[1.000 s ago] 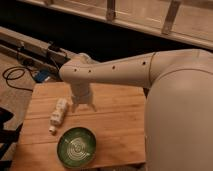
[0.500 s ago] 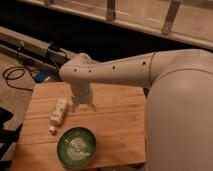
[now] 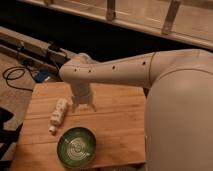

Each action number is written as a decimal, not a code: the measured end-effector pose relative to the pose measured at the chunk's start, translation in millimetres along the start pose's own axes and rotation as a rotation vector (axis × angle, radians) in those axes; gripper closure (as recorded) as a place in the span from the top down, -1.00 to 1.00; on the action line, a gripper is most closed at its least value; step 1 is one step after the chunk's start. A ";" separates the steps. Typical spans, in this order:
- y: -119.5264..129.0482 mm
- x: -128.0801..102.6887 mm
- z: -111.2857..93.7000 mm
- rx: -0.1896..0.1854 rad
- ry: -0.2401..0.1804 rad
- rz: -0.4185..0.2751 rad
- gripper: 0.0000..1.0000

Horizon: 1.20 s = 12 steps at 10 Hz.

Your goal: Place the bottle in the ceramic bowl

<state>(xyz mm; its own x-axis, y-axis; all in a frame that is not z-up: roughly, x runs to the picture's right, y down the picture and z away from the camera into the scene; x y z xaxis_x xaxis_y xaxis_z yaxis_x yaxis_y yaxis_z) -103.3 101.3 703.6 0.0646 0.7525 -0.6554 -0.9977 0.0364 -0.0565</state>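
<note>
The white arm [image 3: 115,67] reaches from the robot's big body [image 3: 182,115] on the right across the wooden counter [image 3: 122,125], then bends down at its rounded end. There the end effector [image 3: 83,107] hangs with its tips pointing down, high over the wood in the upper left part of the counter. Its two fingers [image 3: 92,105] stand apart, so it is released and nothing is between them.

The bottle [image 3: 59,114] lies on its side on the counter, lower than the end effector and to the left. The nearer finger does not touch it. The body of the bottle is whitish and ridged, and it lies slanted: the narrow cap points toward the lower left and the wider end points toward the end effector's side.

The ceramic bowl [image 3: 76,146] stands on the counter near the front edge – below the bottle and a little to the right. It is green with pale rings inside and a dark rim, and it holds nothing. The cap of the bottle is near the rim of the bowl but apart from it.

On the floor [image 3: 15,97] at the left lies a dark cable [image 3: 11,76] in a loop – beyond the edge of the counter.
</note>
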 end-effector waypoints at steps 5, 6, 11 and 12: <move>0.0 0.0 -0.2 0.000 0.000 0.000 0.30; 0.0 -0.1 -0.3 0.000 -0.001 0.000 0.30; -0.2 -1.0 -1.2 0.002 -0.006 -0.003 0.30; 1.2 -8.6 -4.1 0.002 -0.015 -0.034 0.30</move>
<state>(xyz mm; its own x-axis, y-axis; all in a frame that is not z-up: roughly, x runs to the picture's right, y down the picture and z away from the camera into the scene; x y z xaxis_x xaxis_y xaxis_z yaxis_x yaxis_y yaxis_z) -105.0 92.1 706.1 0.0978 0.7603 -0.6421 -0.9950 0.0629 -0.0771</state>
